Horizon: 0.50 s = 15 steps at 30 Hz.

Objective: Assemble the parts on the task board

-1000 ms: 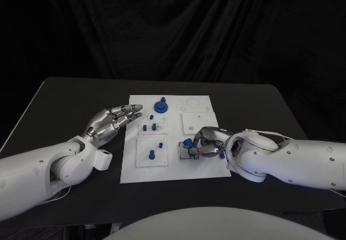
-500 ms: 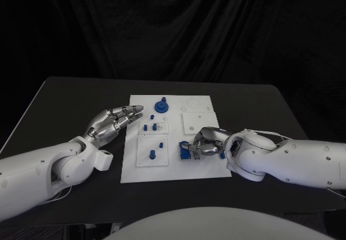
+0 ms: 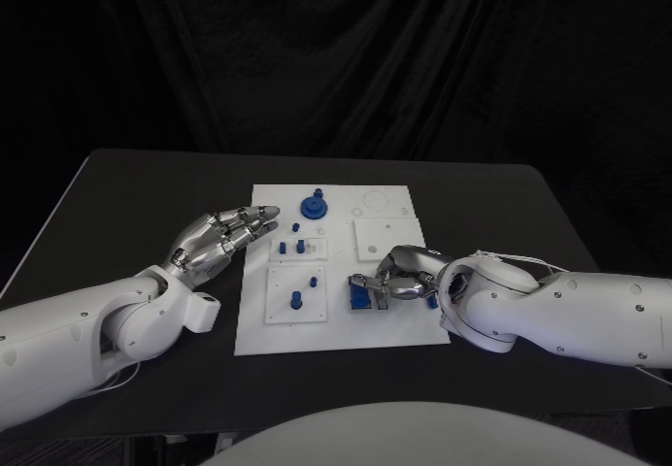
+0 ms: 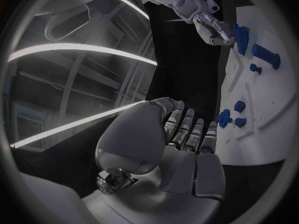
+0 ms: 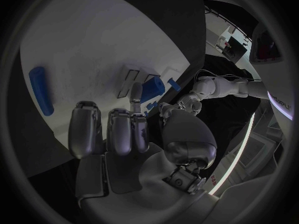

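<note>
Little has moved since the earlier frame: only the right hand's fingers have shifted slightly. From the left, the left hand (image 3: 224, 240) hovers empty with fingers extended, at the task board's (image 3: 336, 335) left edge on the bench (image 3: 126, 194), probably waiting. On the board's right side, the right hand (image 3: 396, 280) presses a fingertip on a blue part (image 3: 365, 293), apparently to seat it.
</note>
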Tool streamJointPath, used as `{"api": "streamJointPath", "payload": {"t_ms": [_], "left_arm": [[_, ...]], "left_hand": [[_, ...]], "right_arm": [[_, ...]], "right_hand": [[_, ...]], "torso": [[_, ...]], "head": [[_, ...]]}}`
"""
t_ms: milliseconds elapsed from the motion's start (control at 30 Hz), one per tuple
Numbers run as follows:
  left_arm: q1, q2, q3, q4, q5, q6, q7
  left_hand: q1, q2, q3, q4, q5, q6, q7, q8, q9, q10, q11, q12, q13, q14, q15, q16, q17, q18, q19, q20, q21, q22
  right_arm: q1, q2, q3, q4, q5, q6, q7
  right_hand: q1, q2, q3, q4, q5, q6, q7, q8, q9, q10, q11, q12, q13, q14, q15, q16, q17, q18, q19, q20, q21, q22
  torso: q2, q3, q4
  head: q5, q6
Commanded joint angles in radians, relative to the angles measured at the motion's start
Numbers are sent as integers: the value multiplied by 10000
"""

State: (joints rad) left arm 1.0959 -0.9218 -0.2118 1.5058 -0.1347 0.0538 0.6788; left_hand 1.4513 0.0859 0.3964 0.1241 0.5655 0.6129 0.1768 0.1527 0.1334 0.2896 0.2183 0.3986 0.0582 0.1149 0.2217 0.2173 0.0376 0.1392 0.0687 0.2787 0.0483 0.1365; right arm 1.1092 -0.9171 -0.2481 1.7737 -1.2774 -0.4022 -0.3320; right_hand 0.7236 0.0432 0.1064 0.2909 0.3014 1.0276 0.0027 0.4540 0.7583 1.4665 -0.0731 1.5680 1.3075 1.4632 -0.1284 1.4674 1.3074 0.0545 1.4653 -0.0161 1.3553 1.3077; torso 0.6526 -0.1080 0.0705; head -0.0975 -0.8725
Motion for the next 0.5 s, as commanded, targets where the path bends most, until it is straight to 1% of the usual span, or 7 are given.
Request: {"api": "streamJointPath", "payload": {"t_ms": [33,133,167,233,267,333,500], "left_arm": [[-24,-17,9,29,22,148,846],[-29,-42,9,37,22,148,843],[-31,-52,9,39,22,146,842],[-34,-65,9,40,22,141,839],[-35,-68,9,40,22,139,837],[-36,-69,9,39,22,136,833],[-38,-53,9,25,22,142,820]], "left_hand": [[41,51,68,1,55,67,344,55,8,33,71,60,12,32,20,52,17,-49,17,84,22,11],[41,51,68,1,55,67,344,55,8,33,71,60,12,32,20,52,17,-49,17,84,22,11],[41,51,68,1,55,67,344,55,8,33,71,60,12,32,20,52,17,-49,17,84,22,11],[41,51,68,1,55,67,344,55,8,33,71,60,12,32,20,52,17,-49,17,84,22,11],[41,51,68,1,55,67,344,55,8,33,71,60,12,32,20,52,17,-49,17,84,22,11],[41,51,68,1,55,67,344,55,8,33,71,60,12,32,20,52,17,-49,17,84,22,11],[39,52,78,-3,56,70,350,57,9,44,80,71,12,42,29,64,18,-55,21,88,25,17]], "right_arm": [[-29,-142,1,176,87,-826,727],[-34,-302,0,354,97,-1031,979],[-38,-369,0,426,102,-1057,1040],[-51,-488,-1,543,122,-1040,1099],[-60,-540,-1,591,130,-1015,1110],[-82,-639,-2,679,142,-951,1117],[-124,-810,-2,819,160,-669,1063]], "right_hand": [[572,-91,-66,-58,308,8,53,-89,99,1043,107,28,2633,702,75,7,412,-24,392,57,8,1937],[804,-146,-98,-58,396,-12,54,-85,189,1043,108,28,2633,708,75,24,439,-28,399,59,23,1942],[1204,-247,-91,-179,588,-2,26,50,386,1043,88,28,2633,722,64,64,507,-40,420,51,82,1961],[1416,-290,-141,-144,645,-42,3,193,617,1043,68,28,2633,723,46,74,516,-41,424,39,90,1964],[1585,-313,-217,-81,647,-99,-23,377,913,1043,45,28,2633,721,29,80,519,-40,423,24,88,1962],[1630,-321,-256,-63,639,-129,-34,445,1030,1043,40,28,2633,719,21,79,513,-41,424,18,93,1964],[2007,-325,-531,-54,683,-344,-143,1183,2161,1043,-52,28,2633,706,-48,66,468,-35,412,-46,69,1956]], "torso": [[-3,0,-4],[-1,0,-1],[-1,0,0],[-3,1,2],[-3,1,3],[-3,6,4],[8,5,6]], "head": [[58,-2],[76,-2],[76,-2],[64,-2],[61,-2],[64,-2],[135,-2]]}}
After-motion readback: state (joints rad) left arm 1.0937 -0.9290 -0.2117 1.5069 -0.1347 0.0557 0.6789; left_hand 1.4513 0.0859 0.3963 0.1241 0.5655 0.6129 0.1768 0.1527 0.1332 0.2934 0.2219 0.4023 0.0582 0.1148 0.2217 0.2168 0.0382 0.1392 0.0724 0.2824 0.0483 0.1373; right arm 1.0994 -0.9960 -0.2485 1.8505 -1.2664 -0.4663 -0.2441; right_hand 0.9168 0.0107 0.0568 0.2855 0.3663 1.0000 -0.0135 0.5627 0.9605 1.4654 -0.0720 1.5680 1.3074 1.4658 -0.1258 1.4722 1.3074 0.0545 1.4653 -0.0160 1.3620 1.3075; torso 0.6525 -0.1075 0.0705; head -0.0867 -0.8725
